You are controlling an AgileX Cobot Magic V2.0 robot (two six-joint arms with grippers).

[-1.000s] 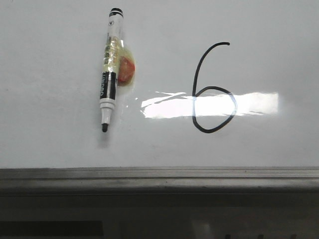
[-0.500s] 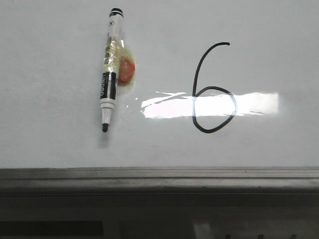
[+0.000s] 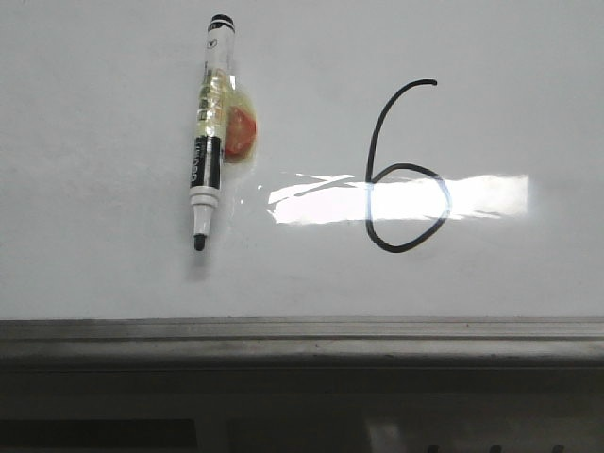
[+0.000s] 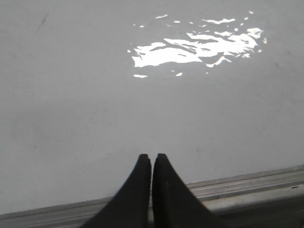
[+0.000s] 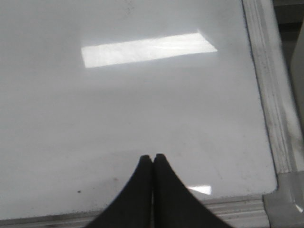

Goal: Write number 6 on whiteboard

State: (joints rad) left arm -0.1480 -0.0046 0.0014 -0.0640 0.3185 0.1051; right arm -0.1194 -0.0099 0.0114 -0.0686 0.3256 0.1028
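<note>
You've got the number 6 [image 3: 406,170] drawn on the whiteboard [image 3: 94,274], uncapped marker [image 3: 209,132] lying well left of it, w/ left gripper [image 4: 151,159] & right gripper [image 5: 152,159] both closed, empty.

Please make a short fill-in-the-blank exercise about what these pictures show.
1. The digit drawn on the whiteboard is a ____.
2. The marker lies to the ____ of the number 6 in the front view.
3. The marker's cap is ____.
4. The left gripper and the right gripper are both ____.

Missing words: 6; left; off; shut
</note>
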